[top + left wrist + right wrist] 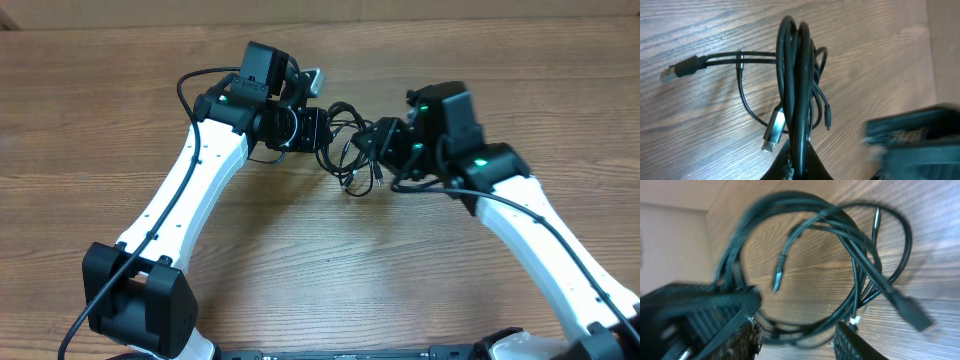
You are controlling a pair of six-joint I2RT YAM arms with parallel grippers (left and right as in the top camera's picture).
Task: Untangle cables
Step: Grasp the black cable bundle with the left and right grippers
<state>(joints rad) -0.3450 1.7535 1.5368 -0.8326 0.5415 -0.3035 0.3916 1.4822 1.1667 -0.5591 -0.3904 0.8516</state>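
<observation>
The left jaws are clamping tight on the cables [796, 75]. They are pinching the coil at its near edge, so the coil is standing edge-on straight ahead of them, its long axis running away from the wrist.

The right jaws are standing partway apart and facing the same coil from the opposite side. In the right wrist view, the lower arc of the loop is passing through the gap between the fingers [855, 340]. Neither finger is visibly pressing on it, so I judge they are holding nothing yet.

The coil is hanging between the two wrists near the middle of the desk [300, 270], with its broad face turned toward the right jaws. The right arm [540, 220] is therefore the free one, and it is already at the loop. Its coming move probably depends on taking a single strand or end and drawing it toward its own side, away from the left arm [200, 170].

Several ends are hanging loose:
- A silver-tipped plug [771, 136] is resting just beside the left jaws.
- A small plug [828, 121] is dangling on the coil's far side.
- A black plug [679, 70] is hanging out to one side, with two strands leading back into the bundle.

Strands are crossing each other inside the loop, so closing on several at once is a risk. The two wrists are also sitting very near each other, leaving little room. The right arm's own thicker wire [425, 182] is looping close by and could be mistaken for a cable.
</observation>
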